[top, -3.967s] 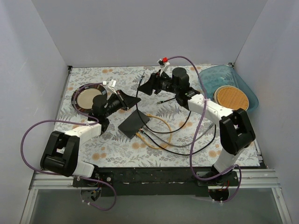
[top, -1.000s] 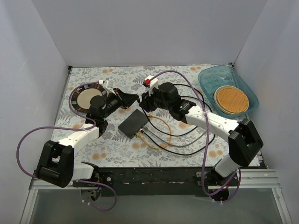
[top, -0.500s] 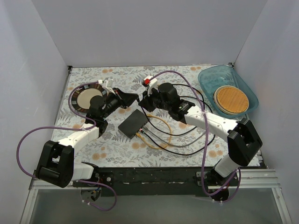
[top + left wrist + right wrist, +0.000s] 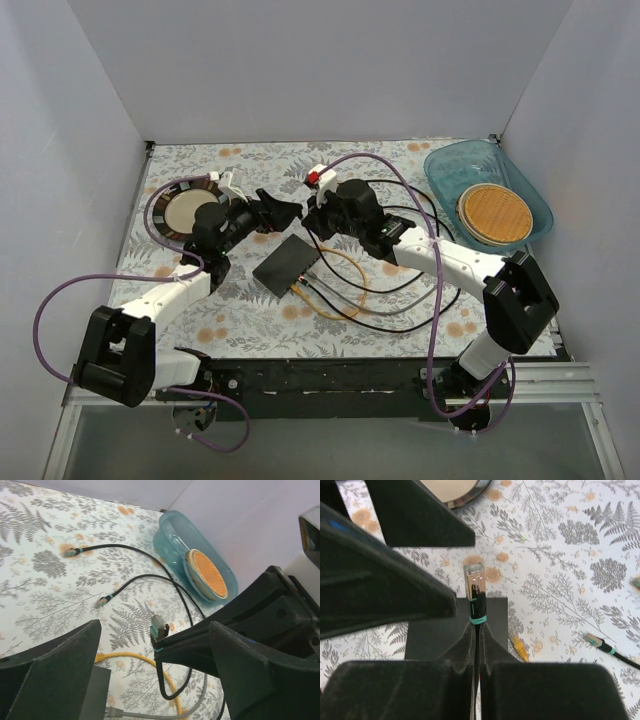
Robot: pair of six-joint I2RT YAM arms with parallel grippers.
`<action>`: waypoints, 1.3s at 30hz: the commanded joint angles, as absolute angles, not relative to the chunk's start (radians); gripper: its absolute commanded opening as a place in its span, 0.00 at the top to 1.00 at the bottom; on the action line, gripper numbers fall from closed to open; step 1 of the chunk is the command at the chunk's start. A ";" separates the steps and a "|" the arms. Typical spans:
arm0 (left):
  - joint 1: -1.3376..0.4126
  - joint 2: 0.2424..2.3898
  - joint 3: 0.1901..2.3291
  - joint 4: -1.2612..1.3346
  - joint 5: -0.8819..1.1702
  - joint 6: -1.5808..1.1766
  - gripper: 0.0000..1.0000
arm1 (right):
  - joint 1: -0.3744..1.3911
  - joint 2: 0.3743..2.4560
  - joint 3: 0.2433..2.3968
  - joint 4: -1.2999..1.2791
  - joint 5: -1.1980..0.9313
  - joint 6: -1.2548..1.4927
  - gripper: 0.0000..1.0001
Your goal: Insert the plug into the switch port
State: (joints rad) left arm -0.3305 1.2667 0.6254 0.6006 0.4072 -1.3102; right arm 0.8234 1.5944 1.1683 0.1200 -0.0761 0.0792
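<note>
While the right gripper [image 4: 476, 626] pinches the plug [image 4: 476, 595], the switch [image 4: 496, 617] lies just below its tips; the left gripper [image 4: 282, 210] gapes wide.

Nothing legible: no text, label, brand mark or number can be read in any view. The switch [image 4: 286, 262] shows only a plain matte-black top, both from above and in the right wrist view. The plug [image 4: 475, 580], seen close in the right wrist view, is clear plastic with a teal boot and carries no readable print. The small red-and-white piece [image 4: 319, 176] on the right arm's wrist is too small to read.
</note>
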 commanded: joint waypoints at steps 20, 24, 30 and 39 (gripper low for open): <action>-0.311 1.371 0.739 0.368 0.262 -1.181 0.02 | 0.808 1.526 0.939 0.002 -0.044 0.005 0.99; -0.308 1.430 0.761 0.345 0.272 -1.180 0.02 | 0.808 1.537 0.927 0.002 -0.057 0.006 0.99; -0.292 1.528 0.799 0.299 0.296 -1.181 0.02 | 0.808 1.585 0.936 -0.038 -0.077 0.020 0.99; -0.288 1.655 0.842 0.275 0.380 -1.174 0.02 | 0.810 1.646 0.937 -0.057 -0.095 0.044 0.99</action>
